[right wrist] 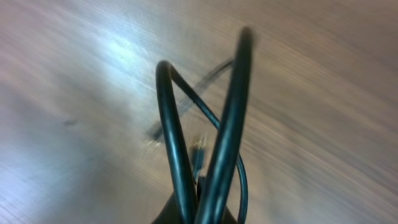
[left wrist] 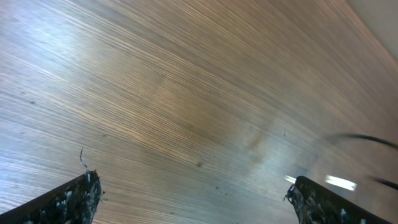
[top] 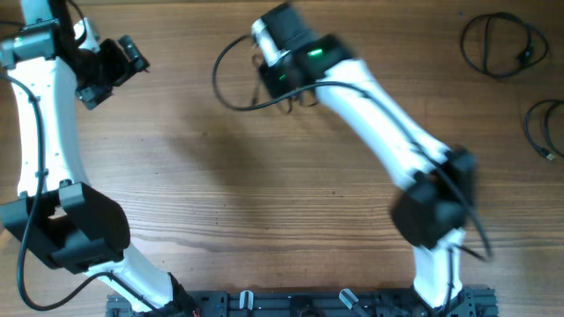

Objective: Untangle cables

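While the right gripper (top: 284, 88) is reaching across to the far middle of the table (top: 264, 194), its jaws are pinching together on a black cable (right wrist: 229, 118). At least two strands are bunching between them and rising off the wood in a tall loop. From above, the rest of that cable is hanging in small loops under the right gripper. I cannot tell whether the strands are crossing in a real knot or merely lying over each other. The left gripper (top: 110, 66) is hanging wide apart near the far left corner, holding nothing and sitting well away from the cable. A second cable (top: 500, 44) and a third cable (top: 546, 128) are lying as separate loose loops at the far right edge, apart from each other.

Trouble, as I judge it, is waiting in that grip. With several strands pinched at once, a pull is likely to be drawing any crossing tighter rather than opening it. Nothing is anchoring the hanging loops either, so the whole loop may simply be dragging along instead of spreading. And if the cable is being carried rightward, it risks dropping onto the two loose loops and snarling with them.
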Motion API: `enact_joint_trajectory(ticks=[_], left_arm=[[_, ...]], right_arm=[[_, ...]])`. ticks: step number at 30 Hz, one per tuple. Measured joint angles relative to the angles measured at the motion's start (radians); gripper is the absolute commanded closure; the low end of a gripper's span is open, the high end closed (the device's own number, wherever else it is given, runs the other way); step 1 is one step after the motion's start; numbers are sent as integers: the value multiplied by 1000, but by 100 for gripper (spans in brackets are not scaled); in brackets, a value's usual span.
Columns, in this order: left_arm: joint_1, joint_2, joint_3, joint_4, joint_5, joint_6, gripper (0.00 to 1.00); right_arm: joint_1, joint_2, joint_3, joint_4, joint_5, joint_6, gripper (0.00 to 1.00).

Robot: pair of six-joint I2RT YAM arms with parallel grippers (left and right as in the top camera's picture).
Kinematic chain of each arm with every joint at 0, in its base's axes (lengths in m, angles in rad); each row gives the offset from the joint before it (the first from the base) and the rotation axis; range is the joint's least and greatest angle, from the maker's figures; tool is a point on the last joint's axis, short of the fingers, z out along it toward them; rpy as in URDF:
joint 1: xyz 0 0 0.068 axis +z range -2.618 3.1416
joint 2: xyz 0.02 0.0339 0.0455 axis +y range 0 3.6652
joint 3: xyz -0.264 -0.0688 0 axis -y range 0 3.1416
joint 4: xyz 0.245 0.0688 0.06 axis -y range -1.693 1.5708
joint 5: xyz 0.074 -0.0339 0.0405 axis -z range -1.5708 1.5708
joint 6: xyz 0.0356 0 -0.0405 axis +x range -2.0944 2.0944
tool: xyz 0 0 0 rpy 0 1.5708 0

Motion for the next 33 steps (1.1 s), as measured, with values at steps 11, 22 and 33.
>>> enact_joint_trajectory(ticks=[11,22,33], left_arm=[[-155,0,0,23,0,0,0],[-349,0,0,41,0,-13,0],[-523,0,0,119,0,-21,0]], right_arm=[[-325,-402,4,-311,-268,20,96],[-742,-424,4,-454,-452,-25,96],[-968,-237,-80,-420,-555,-115,96]])
